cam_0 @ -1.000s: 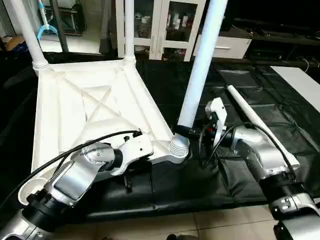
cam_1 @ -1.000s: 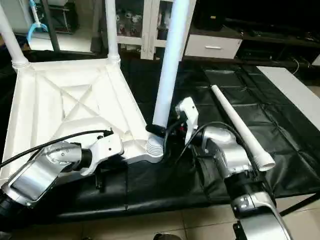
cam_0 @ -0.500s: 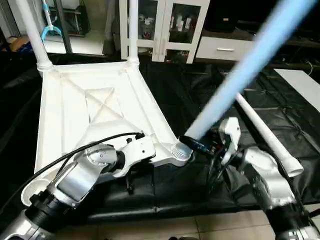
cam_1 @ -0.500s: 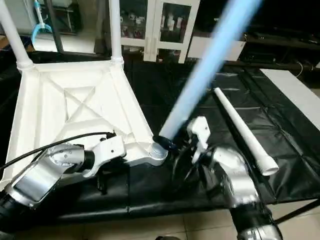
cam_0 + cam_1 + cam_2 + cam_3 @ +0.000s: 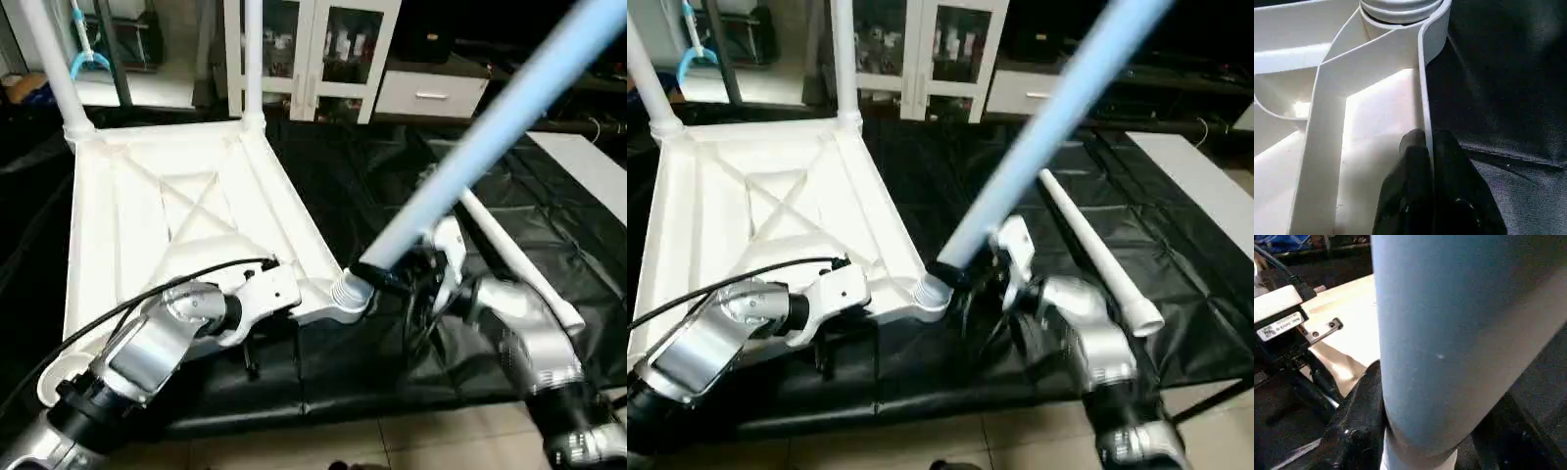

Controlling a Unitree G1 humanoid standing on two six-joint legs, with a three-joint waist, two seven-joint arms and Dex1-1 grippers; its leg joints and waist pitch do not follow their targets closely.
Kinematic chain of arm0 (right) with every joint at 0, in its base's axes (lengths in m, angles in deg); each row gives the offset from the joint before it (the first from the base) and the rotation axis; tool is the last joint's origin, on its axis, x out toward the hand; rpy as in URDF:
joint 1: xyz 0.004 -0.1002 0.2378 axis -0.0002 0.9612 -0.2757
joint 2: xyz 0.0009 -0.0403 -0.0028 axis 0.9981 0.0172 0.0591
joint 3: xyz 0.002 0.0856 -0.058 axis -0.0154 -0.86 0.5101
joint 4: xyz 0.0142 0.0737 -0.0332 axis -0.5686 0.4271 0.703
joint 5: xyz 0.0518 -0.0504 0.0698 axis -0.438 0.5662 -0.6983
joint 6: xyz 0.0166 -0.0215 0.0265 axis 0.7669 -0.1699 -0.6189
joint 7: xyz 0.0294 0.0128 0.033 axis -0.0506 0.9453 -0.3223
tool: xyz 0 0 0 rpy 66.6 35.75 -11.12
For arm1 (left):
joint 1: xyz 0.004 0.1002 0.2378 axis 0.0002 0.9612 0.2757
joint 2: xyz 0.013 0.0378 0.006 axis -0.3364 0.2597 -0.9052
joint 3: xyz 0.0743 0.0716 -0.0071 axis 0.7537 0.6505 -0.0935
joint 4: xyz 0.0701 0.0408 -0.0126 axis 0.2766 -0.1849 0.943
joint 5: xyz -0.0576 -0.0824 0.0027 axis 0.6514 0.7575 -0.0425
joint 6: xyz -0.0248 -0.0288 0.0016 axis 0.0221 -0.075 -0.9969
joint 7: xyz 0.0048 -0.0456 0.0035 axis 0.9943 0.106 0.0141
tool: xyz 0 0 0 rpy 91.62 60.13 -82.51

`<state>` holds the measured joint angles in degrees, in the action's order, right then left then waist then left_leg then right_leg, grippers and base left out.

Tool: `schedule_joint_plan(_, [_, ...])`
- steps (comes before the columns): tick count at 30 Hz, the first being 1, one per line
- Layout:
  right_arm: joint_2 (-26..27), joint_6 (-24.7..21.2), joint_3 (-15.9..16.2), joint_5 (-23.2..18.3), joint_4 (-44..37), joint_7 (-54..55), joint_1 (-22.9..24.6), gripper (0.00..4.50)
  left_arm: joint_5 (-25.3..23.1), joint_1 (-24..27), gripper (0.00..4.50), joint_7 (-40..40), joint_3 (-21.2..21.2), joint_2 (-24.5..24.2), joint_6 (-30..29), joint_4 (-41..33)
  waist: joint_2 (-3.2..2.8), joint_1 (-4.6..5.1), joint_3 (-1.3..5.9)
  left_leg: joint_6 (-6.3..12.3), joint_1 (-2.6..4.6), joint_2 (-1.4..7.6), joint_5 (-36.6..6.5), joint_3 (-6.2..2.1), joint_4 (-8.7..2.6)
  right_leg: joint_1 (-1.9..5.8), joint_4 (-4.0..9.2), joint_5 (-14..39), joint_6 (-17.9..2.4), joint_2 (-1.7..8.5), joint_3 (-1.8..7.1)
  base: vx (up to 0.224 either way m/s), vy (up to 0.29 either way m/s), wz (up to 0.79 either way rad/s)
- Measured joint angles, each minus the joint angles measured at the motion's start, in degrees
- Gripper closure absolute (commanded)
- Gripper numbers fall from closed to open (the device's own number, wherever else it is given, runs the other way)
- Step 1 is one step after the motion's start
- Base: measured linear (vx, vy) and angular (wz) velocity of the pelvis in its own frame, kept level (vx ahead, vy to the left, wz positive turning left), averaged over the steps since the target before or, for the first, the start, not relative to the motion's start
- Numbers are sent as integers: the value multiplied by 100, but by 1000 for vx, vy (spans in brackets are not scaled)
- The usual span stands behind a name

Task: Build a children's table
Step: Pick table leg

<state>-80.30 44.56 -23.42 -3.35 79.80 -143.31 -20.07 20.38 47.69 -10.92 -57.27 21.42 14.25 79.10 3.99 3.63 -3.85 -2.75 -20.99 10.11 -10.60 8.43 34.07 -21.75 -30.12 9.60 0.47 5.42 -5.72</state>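
Tabletop [image 5: 176,211] lies upside down on the black-covered worktop [image 5: 392,176], X-ribbed underside facing up, left of centre. Two legs stand upright in its far corner sockets: far-left leg [image 5: 49,64], far-right leg [image 5: 253,54].

Left tool [image 5: 1427,147]: fingers [image 5: 1410,161] nearly closed, pinching the thin near-right edge wall of the tabletop, one finger on each side of the wall, just short of the corner socket [image 5: 351,292].

Right tool [image 5: 377,277]: partly open jaws clamped around the lower end of a third leg [image 5: 490,127]. This leg is tilted, leaning up and away to the right, its bottom end at the near-right corner socket; cannot tell whether it is seated in the socket or merely resting at its rim. In the right wrist view the leg [image 5: 1459,333] sits between the black fingers [image 5: 1359,426].

Fourth leg [image 5: 1097,250] lies flat on the worktop, right of the right arm, running from far to near-right.

White cabinet [image 5: 313,49] with glass doors stands beyond the worktop.
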Motion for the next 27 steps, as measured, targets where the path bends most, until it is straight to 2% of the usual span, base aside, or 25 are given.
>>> schedule_joint_plan(7, [-160,-806,-71,-205,618,-468,-590,266,7,-10,447,84,14,19,1,-35,7,-44,2,0,-9,-8,0,-3,-22,-9,-3,1,1,7,6,0,0,0])
schedule_joint_plan(16, [-269,-795,15,-180,752,-726,-713,266,25,-10,447,129,39,19,2,-65,16,-77,8,0,-5,-13,0,4,-20,-18,-55,0,0,7,35,0,0,0])
schedule_joint_plan(21, [-268,-254,312,57,851,-722,-799,266,16,-10,447,122,20,12,1,-30,32,-57,17,-1,-2,-12,1,0,-19,-27,-69,1,1,7,28,0,0,0])
schedule_joint_plan(27, [-266,-203,331,60,788,-694,-743,266,19,-9,447,132,21,12,1,-26,37,-42,21,-1,1,-12,0,-1,-20,-20,-66,7,1,7,26,0,0,0])
